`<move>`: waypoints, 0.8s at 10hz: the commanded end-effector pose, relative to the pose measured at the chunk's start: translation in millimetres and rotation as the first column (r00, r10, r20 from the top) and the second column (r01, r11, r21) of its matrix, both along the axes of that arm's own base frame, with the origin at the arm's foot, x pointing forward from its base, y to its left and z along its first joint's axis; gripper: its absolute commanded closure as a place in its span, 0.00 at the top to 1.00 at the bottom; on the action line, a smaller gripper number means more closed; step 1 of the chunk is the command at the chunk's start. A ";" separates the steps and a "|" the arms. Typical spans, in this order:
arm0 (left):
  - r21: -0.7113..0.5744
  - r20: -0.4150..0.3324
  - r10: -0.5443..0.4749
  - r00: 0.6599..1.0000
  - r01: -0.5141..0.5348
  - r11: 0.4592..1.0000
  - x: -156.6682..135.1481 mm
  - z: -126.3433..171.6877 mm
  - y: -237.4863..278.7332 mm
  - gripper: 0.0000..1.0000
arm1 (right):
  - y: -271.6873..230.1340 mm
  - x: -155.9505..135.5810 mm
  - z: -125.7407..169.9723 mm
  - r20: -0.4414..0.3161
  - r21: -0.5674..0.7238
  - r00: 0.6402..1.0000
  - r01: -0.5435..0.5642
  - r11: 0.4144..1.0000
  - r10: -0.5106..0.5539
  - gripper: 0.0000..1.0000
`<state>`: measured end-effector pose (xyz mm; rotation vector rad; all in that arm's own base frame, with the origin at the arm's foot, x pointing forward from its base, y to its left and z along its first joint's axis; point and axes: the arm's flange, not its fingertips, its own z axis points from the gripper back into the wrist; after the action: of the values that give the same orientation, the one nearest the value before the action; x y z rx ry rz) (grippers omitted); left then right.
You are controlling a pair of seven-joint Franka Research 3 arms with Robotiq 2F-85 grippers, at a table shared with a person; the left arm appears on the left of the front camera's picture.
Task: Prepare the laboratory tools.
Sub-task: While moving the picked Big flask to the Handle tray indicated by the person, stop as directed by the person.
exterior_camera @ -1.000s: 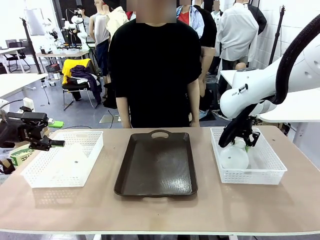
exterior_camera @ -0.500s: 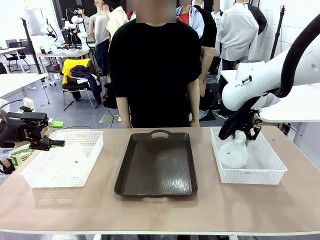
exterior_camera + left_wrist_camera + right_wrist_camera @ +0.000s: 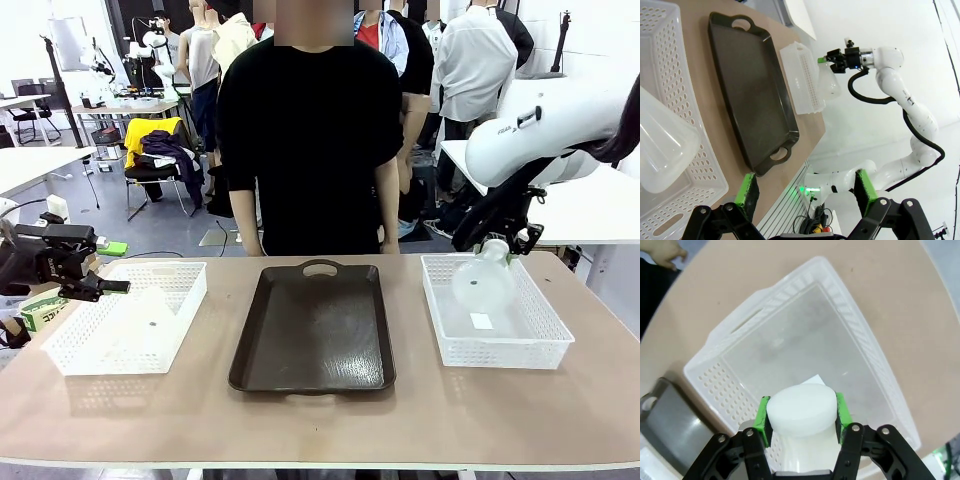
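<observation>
Holding one flask (image 3: pixel 482 287) by its neck in my right fingers (image 3: pixel 496 249), clenched, above the right-hand basket (image 3: pixel 500 355), clear of its walls. Left fingers (image 3: pixel 806 190) released, empty; second flask (image 3: pixel 662 150) lies in the left-hand basket (image 3: pixel 695 165).

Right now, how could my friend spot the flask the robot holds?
Find the table, then the white basket at the robot's right. The frosted flask above it hangs by its neck in the right tool; the other flask sits unheld.
</observation>
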<state>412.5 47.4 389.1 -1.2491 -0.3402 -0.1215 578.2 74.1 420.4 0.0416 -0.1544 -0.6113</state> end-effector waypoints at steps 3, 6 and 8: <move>-0.014 0.006 0.000 1.000 0.000 1.000 -0.5 1.7 1.0 1.00 | 6.2 -32.0 19.2 0.006 -0.009 0.995 -0.095 0.995 0.095 0.00; -0.014 0.006 0.000 1.000 0.000 1.000 -0.5 1.7 1.0 1.00 | 26.7 -43.3 29.5 0.007 -0.054 0.992 -0.124 0.991 0.125 0.00; -0.014 0.006 0.000 1.000 0.000 1.000 -0.5 1.7 1.0 1.00 | 25.8 -37.9 28.9 0.010 -0.025 0.993 -0.115 0.993 0.116 0.00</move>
<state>412.5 47.2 389.1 -1.2491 -0.3400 -0.1218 538.2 108.2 449.9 0.0219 -0.1712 -0.4727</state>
